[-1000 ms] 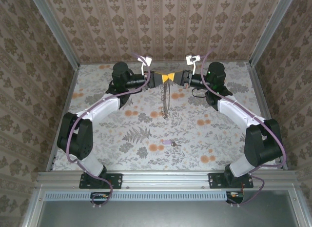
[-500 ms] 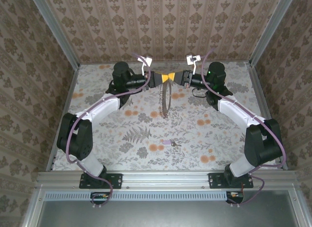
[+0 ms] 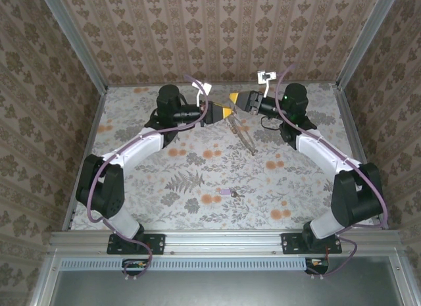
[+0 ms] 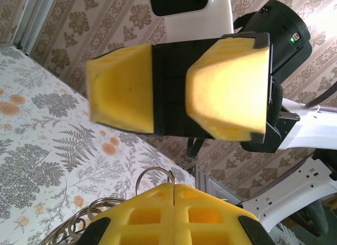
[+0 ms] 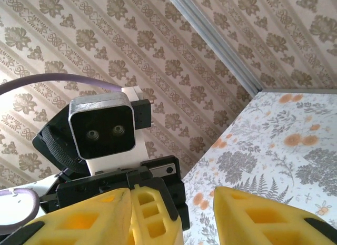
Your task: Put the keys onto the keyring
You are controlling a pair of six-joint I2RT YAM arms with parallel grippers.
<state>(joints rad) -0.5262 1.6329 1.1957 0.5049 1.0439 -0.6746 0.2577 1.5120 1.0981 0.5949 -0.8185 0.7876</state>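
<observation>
1. Parted since a second ago from a tip-to-tip meeting.
2. At the left gripper (image 3: 222, 112): pressed together, pinching the top of the keyring (image 3: 242, 136), now slanting down rightward instead of hanging straight.
3. Below, near the front edge: the key (image 3: 225, 193), flat on the table (image 3: 145, 187), well apart from both grippers.
4. At the right gripper (image 3: 233, 97): fingers (image 4: 226, 92) spread, raised just beside the left tip.

Bright, even, diffuse light; faint shadows; near-field blur in both wrist views.
</observation>
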